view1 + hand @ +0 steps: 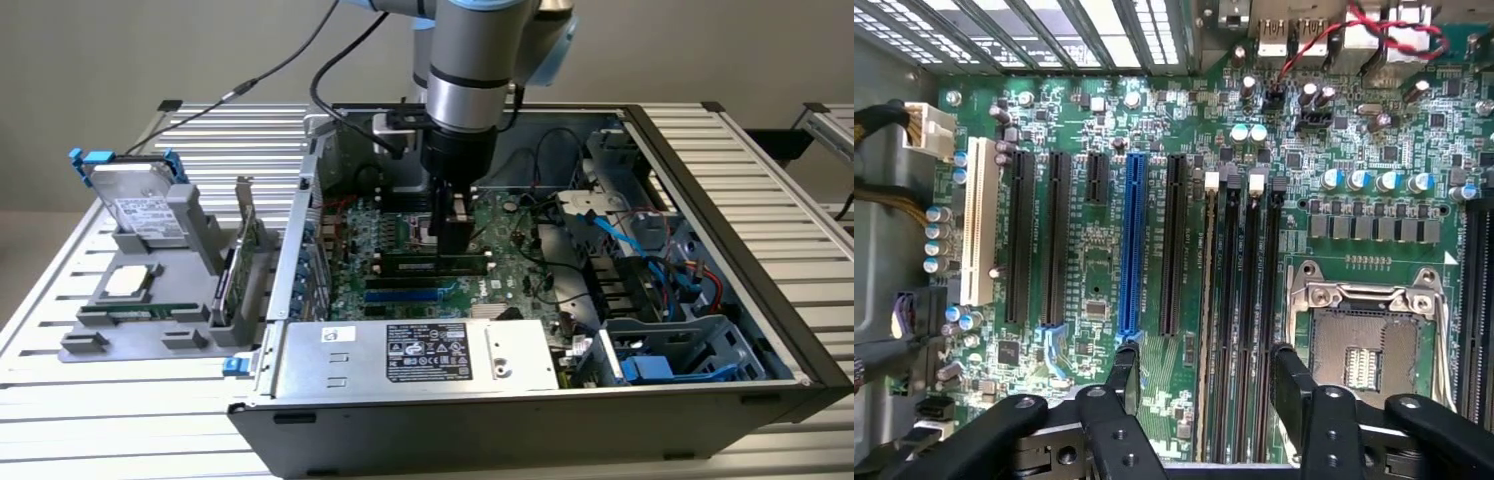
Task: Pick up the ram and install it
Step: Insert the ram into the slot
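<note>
Hanging straight down into the open dark metal computer case point(727, 300), the robot arm's black two-finger gripper point(454, 236) hovers just above the green motherboard point(510, 250), near the board's middle. Seen from the wrist, the gripper point(1204, 352) has its fingers point(1122, 375) spread wide with nothing clamped between them. They straddle the row of black memory slots point(1254, 300) without touching any of them.

The ram point(430, 264), a long, narrow green circuit-board stick with a row of black chips, lies across the motherboard in the slot bank, right beside the fingertips. In the wrist view the ram point(1206, 300) stands edge-on in the outermost memory slot, the one next to the black expansion slots point(1174, 240) and the blue expansion slot point(1132, 240). It appears to be seated there, though from this edge-on angle the white end latch point(1211, 182) cannot be judged as closed or open. A bare silver processor socket point(1369, 340) sits on the far side of the memory slots.

The case rests on a slatted aluminium table point(120, 420). Toward the table's edge at the exterior view's left, a grey plastic holder point(94, 340) carries a silver hard drive with blue clips point(140, 210) and a taller green expansion card with a metal bracket point(238, 270). A silver power supply box with a black label point(514, 355) lines the case's near edge.
</note>
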Tool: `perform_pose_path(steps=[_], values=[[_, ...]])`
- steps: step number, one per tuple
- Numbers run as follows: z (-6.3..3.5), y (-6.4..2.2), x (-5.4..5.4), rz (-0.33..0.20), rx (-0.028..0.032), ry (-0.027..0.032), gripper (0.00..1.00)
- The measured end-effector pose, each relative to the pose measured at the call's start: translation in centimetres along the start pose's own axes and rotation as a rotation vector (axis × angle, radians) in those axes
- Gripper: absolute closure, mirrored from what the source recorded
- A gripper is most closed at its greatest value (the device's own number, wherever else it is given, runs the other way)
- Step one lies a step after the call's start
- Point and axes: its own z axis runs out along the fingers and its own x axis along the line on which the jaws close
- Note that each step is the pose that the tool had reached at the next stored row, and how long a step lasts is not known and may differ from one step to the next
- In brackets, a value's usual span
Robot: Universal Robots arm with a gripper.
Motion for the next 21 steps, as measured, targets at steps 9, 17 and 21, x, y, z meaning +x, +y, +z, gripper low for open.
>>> perform_pose_path(steps=[9, 17, 21], values=[[-0.34, 0.08, 0.03, 0.0, 0.0, -0.0001, 0.57], [-0.34, 0.08, 0.03, 0.0, 0.0, 0.0, 0.9], [-0.34, 0.08, 0.04, 0.0, 0.0, 0.0, 0.9]])
